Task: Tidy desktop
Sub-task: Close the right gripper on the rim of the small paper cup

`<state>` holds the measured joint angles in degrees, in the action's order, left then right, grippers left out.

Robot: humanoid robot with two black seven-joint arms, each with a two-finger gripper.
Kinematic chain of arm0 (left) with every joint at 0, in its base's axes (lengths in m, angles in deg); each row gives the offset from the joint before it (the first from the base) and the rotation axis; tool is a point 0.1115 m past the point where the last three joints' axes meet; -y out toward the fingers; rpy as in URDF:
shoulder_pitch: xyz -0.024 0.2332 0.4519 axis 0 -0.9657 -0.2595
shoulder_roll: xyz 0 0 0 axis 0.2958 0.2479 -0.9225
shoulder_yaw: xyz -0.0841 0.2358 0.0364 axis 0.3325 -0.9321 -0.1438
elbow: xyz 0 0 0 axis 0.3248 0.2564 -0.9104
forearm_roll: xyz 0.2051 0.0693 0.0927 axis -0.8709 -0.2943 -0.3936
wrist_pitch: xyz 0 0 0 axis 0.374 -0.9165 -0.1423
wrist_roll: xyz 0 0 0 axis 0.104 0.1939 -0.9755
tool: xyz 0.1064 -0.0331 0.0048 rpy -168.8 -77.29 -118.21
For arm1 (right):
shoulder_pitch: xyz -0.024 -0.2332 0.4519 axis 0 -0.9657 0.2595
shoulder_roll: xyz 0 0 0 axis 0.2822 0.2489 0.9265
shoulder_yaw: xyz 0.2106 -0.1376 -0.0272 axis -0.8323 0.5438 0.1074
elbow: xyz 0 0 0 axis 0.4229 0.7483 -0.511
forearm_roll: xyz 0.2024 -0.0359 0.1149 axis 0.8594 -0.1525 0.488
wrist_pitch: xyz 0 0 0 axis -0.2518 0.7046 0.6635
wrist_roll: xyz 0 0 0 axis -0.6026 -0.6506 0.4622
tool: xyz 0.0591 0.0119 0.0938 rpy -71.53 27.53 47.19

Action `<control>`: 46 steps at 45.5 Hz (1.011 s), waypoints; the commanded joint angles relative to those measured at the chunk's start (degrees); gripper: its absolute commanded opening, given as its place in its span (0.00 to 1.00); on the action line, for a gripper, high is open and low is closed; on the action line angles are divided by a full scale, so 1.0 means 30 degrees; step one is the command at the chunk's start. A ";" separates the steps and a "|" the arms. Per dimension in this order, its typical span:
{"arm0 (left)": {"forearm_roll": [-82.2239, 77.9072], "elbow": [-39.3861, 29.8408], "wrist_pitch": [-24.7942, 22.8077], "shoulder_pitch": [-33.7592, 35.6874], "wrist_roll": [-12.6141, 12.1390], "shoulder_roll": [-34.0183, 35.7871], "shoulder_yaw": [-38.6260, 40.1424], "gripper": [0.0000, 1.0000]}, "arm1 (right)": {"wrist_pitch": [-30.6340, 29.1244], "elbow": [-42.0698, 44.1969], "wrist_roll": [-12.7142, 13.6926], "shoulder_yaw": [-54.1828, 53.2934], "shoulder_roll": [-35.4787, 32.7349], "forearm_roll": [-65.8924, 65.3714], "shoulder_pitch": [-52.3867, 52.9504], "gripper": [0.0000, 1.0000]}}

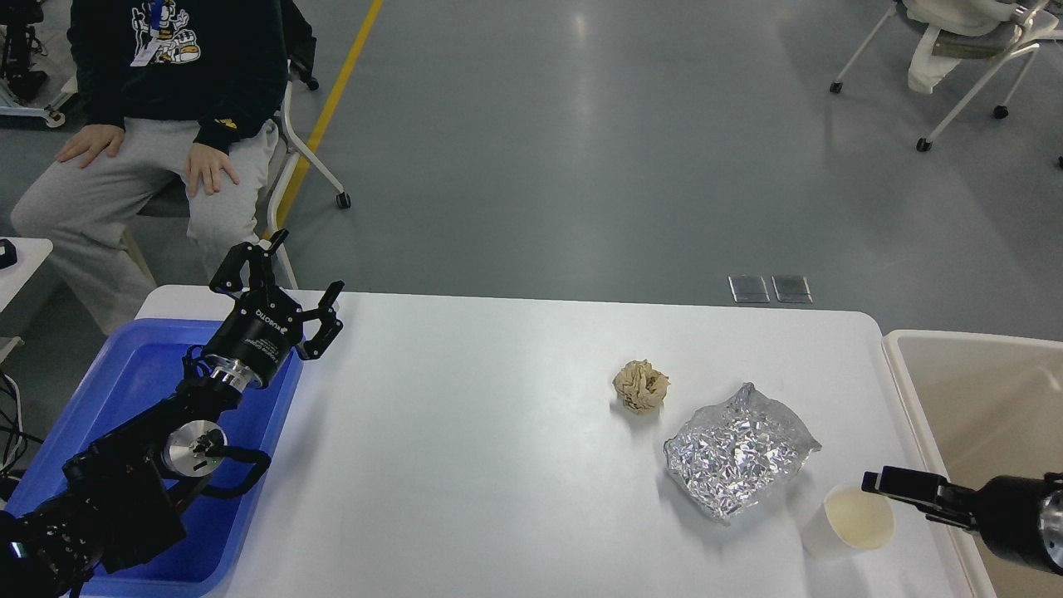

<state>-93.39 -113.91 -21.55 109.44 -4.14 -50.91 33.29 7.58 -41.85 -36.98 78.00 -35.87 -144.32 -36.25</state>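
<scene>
Small white paper cup (pixel 849 521), near right on large white desktop (pixel 498 432), being approached by right gripper (pixel 872 482); finger state cannot be told. Left gripper (pixel 286 278) being held spread, empty. Next judged: cup rim to be straddled, pinched.

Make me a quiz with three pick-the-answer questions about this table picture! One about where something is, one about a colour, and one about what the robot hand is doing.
1. Where is the paper cup?
A. inside the blue tray
B. on the desktop, near its right edge
C. on the floor

2. What colour is the crumpled paper ball?
A. tan
B. green
C. red

3. How is the left gripper?
A. shut on the foil
B. open, holding nothing
C. shut on the cup

Answers:
1. B, the cup stands on the white top beside the crinkled foil, close to the right gripper.
2. A, the ball is a light brownish tan.
3. B, its fingers are spread apart above the far corner of the blue tray, with nothing between them.
</scene>
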 commanded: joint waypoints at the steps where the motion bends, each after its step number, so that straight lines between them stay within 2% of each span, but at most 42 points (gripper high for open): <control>1: 0.0000 0.0001 -0.0008 0.0000 0.0000 0.0000 -0.0001 1.00 | 0.0278 0.0421 -0.0066 0.0048 0.0712 -0.0048 -0.0470 1.00; 20: 0.0000 0.0001 -0.0008 0.0000 0.0000 0.0000 -0.0001 1.00 | 0.0630 0.2120 -0.0154 0.0048 0.2177 -0.0048 -0.0997 0.99; 28: 0.0000 0.0001 0.0021 0.0000 0.0000 0.0000 0.0028 1.00 | 0.0689 0.2561 -0.0270 0.0019 0.2529 -0.0019 -0.1232 0.92; 34: 0.0000 0.0001 -0.0008 0.0000 0.0000 0.0000 -0.0001 1.00 | 0.0689 0.2561 -0.0651 0.0019 0.2617 -0.0019 -0.1320 0.75; 40: 0.0000 0.0001 -0.0008 0.0000 0.0000 0.0000 -0.0001 1.00 | 0.0689 0.2590 -0.0944 0.0019 0.2588 -0.0048 -0.1437 0.44; 44: 0.0000 0.0001 0.0021 0.0000 0.0029 0.0000 -0.0001 1.00 | 0.0718 0.2561 -0.0945 0.0019 0.2588 -0.0048 -0.1466 0.40; 46: 0.0000 0.0001 0.0021 0.0000 0.0000 0.0000 -0.0001 1.00 | 0.0689 0.2590 -0.0944 0.0019 0.2588 -0.0048 -0.1466 0.33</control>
<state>-93.39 -113.91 -21.52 109.44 -4.14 -50.91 33.30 9.60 -34.43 -39.08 78.07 -28.37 -144.40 -40.23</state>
